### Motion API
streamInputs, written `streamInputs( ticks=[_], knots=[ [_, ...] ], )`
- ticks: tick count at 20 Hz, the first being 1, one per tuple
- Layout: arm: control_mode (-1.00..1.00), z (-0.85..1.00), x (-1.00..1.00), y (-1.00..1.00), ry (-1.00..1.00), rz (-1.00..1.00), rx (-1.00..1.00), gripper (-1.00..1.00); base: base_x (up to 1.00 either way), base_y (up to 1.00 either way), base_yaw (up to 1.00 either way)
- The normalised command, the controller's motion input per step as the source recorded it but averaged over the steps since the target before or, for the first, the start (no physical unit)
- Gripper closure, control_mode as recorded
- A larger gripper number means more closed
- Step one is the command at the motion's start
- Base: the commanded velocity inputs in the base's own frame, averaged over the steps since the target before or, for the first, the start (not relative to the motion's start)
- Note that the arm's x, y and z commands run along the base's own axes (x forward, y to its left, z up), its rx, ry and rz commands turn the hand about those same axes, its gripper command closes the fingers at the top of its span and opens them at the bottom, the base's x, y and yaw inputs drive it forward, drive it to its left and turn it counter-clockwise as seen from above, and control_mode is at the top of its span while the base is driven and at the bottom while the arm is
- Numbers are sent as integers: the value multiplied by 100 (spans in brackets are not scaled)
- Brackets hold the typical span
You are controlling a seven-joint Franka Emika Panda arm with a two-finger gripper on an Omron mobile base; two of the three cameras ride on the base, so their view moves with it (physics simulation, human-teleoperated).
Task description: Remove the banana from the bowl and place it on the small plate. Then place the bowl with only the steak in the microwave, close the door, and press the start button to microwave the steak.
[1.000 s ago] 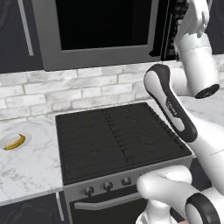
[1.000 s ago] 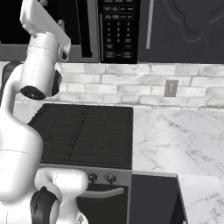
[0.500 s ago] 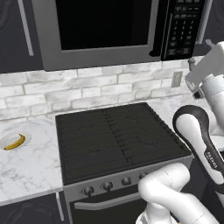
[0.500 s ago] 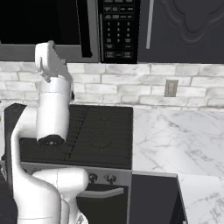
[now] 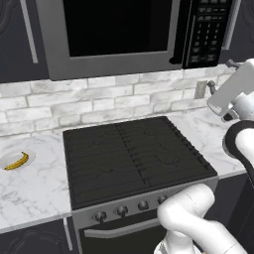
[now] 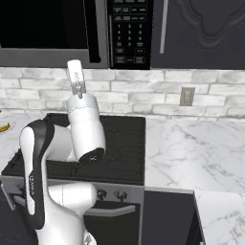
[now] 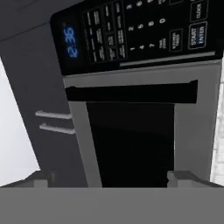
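microwave (image 7: pixel 131 87) ahead of open gripper (image 7: pixel 109 177)

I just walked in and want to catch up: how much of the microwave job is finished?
Done: the banana lies on the small plate left of the stove, and the microwave's door is shut. In hand: the open gripper hangs below the keypad. The display is lit, but I cannot tell whether start was pressed.

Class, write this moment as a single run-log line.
banana: on small plate | microwave door: shut | hand: open, empty, raised below keypad | stove: bare
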Motion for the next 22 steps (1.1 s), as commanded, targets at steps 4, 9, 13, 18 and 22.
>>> streamInputs(
  ticks=[4, 9, 13, 18, 22],
  knots=[
    [-100, -9, 12, 0, 34, 5, 0, -100, 0, 0, 0],
    [-100, -2, -2, -47, 23, -1, 6, -100, 0, 0, 0],
    [-100, -1, 0, -57, 23, -4, 10, -100, 0, 0, 0],
    [-100, -11, 52, -5, 33, 1, 2, -100, 0, 0, 0],
    [-100, -29, 62, 0, 32, 9, 0, -100, 0, 0, 0]
  ],
)
